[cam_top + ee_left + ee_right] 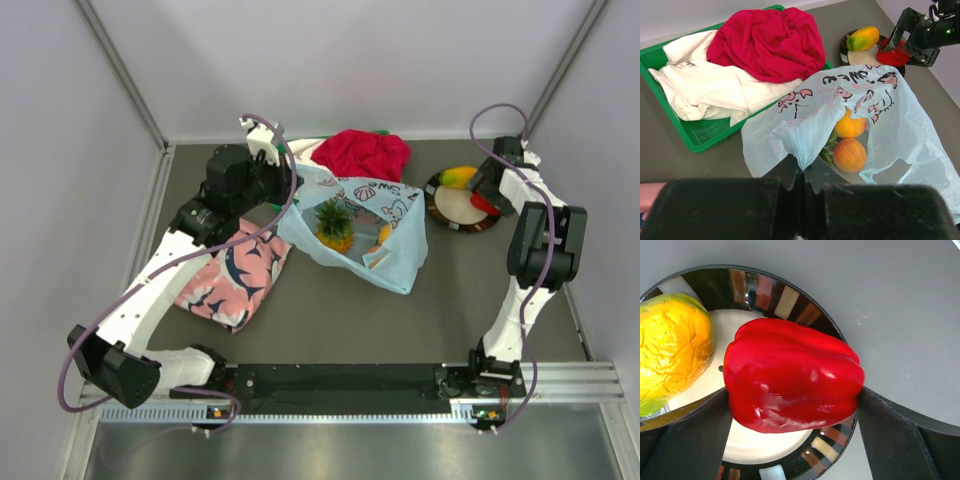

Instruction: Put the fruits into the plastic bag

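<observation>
Right claw (794, 395) gapes wide, flanking the red pepper (790, 375).

Top camera looks down from high. Both wrist cameras see the plate (765, 287), the right very close.

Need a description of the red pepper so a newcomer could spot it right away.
At the far right of the table, right of the blue bag, sits a round plate with a dark striped rim. Of the two fruits on it, the pepper is the glossy all-red one flanked by the open right gripper, beside the yellow-green mango.
</observation>
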### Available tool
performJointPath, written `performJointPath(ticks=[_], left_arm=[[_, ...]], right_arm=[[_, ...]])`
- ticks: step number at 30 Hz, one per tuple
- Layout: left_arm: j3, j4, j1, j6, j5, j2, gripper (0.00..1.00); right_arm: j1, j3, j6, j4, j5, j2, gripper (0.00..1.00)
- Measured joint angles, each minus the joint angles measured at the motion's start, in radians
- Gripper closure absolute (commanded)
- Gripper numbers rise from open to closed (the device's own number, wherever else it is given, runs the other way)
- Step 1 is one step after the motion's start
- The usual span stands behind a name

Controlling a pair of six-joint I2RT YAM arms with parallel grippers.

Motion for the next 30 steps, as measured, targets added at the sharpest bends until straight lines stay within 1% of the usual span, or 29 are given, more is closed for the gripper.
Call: performJointPath(ticks=[2, 5, 10, 11, 14, 17, 25, 27, 28, 29, 30], left_arm=[[0.000, 0.000, 0.000, 0.000, 0.000, 0.000, 1.00], [0.000, 0.000, 0.000, 0.000, 0.000, 0.000, 1.00], [0.000, 0.000, 0.000, 0.000, 0.000, 0.000, 1.00], [0.000, 0.000, 0.000, 0.000, 0.000, 0.000, 1.00], [0.000, 0.000, 0.000, 0.000, 0.000, 0.000, 1.00], [0.000, 0.000, 0.000, 0.000, 0.000, 0.000, 1.00], [0.000, 0.000, 0.000, 0.000, 0.000, 0.000, 1.00], [0.000, 0.000, 0.000, 0.000, 0.000, 0.000, 1.00], [0.000, 0.000, 0.000, 0.000, -0.001, 0.000, 1.00], [0.000, 0.000, 0.000, 0.000, -0.001, 0.000, 1.00], [0.000, 0.000, 0.000, 0.000, -0.002, 0.000, 1.00]], right_arm=[[0.000, 0.000, 0.000, 0.003, -0.001, 0.001, 0.05], [0.000, 0.000, 0.000, 0.005, -0.004, 0.001, 0.09], [0.000, -0.002, -0.002, 0.019, -0.019, 0.001, 0.21], [0.000, -0.007, -0.004, 0.026, -0.024, 0.001, 0.26], [-0.001, -0.045, -0.003, 0.055, -0.037, -0.023, 0.33], [-0.001, -0.091, -0.004, 0.064, -0.052, -0.058, 0.38], [-0.001, -0.208, -0.009, 0.085, -0.082, -0.162, 0.46], [-0.001, -0.239, -0.009, 0.093, -0.087, -0.190, 0.49], [-0.001, -0.253, -0.009, 0.094, -0.091, -0.206, 0.51], [-0.001, -0.266, -0.009, 0.095, -0.096, -0.222, 0.59], [-0.001, -0.278, -0.010, 0.098, -0.103, -0.236, 0.61]])
